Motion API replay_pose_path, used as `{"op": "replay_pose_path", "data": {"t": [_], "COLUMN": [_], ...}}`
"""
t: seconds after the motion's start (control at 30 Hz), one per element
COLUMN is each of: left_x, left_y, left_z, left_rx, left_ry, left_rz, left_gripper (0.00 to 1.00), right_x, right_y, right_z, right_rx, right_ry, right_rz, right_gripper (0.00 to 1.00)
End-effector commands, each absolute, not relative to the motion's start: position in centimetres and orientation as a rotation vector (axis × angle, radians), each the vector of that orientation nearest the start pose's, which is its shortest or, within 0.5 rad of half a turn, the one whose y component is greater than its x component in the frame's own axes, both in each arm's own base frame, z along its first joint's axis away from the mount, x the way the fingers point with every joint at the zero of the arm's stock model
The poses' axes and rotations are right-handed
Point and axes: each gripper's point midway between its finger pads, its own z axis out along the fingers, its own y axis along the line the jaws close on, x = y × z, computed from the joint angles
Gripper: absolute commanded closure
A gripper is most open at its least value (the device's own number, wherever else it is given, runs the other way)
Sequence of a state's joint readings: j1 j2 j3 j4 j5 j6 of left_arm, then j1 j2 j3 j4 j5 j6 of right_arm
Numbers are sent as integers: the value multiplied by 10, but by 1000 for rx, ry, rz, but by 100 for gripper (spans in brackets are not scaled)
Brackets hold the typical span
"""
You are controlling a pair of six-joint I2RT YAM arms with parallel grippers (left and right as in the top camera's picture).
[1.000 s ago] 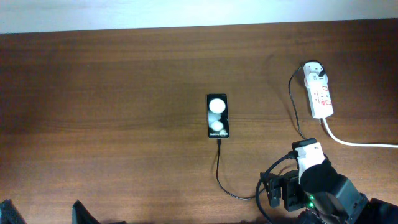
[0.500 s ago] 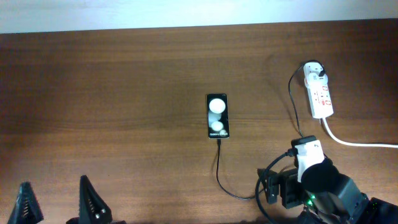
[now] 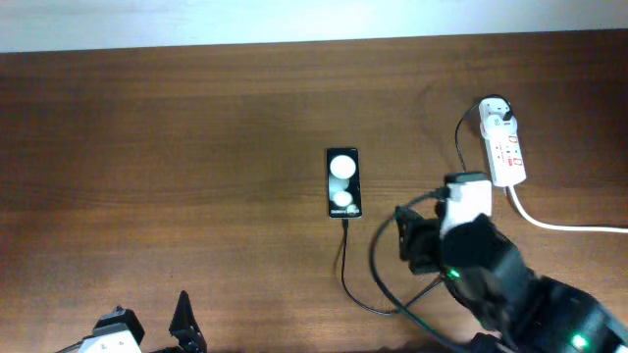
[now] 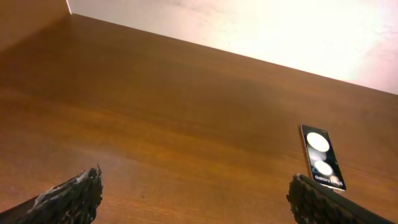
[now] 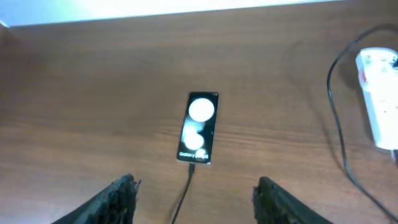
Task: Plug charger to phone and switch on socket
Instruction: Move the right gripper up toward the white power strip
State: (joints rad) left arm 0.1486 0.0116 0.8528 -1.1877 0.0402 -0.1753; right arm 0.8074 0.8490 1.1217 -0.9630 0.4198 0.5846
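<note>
The black phone [image 3: 343,182] lies flat mid-table, and also shows in the left wrist view [image 4: 321,157] and the right wrist view [image 5: 198,127]. The thin black charger cable [image 3: 344,265] meets the phone's near end, loops right under my right arm and rises to a white plug adapter [image 3: 496,110] in the white socket strip [image 3: 507,155]. The strip shows at the right wrist view's edge [image 5: 379,93]. My right gripper [image 5: 196,186] is open and empty, above the cable just short of the phone. My left gripper [image 4: 194,186] is open and empty, well above the table at the front left.
A thick white cord [image 3: 564,226] runs from the strip's near end off the right edge. The right arm's body [image 3: 491,265] covers part of the cable loop. A pale wall [image 3: 294,20] borders the table's far edge.
My right arm has moved forward and left, from the front edge to between the phone and the strip. My left arm has shifted right along the front edge. Phone, cable and strip have not moved.
</note>
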Motion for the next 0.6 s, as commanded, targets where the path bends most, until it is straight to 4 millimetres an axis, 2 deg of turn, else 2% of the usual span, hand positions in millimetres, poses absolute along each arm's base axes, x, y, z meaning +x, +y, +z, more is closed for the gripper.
{"op": "replay_pose_path", "data": {"t": [0.0, 0.1, 0.17, 0.23, 0.33, 0.4, 0.47, 0.5, 0.57], "left_x": [105, 106, 109, 109, 108, 110, 126, 135, 159], "left_y": [10, 10, 10, 10, 10, 13, 14, 16, 19], "left_z": [256, 255, 253, 252, 251, 256, 261, 255, 229], "left_rx": [-277, -277, -277, -278, -277, -282, -271, -271, -275], "left_ry": [1893, 1895, 1896, 1899, 1903, 1880, 1830, 1830, 1853], "left_rz": [-42, -43, -42, -41, -45, -30, -34, -34, -35], "left_gripper": [1, 1, 1, 1, 1, 1, 1, 1, 1], "right_x": [235, 246, 250, 248, 243, 239, 234, 232, 230], "right_y": [131, 129, 109, 79, 46, 32, 22, 19, 18], "right_z": [284, 274, 262, 253, 246, 241, 237, 236, 235], "right_rx": [75, 139, 229, 342, 506, 581, 635, 646, 653], "right_ry": [2243, 2337, 2426, 2464, 2495, 2513, 2531, 2535, 2544], "right_rz": [281, 286, 242, 161, 120, 102, 76, 69, 60], "right_gripper": [51, 60, 69, 74, 75, 75, 81, 84, 88]}}
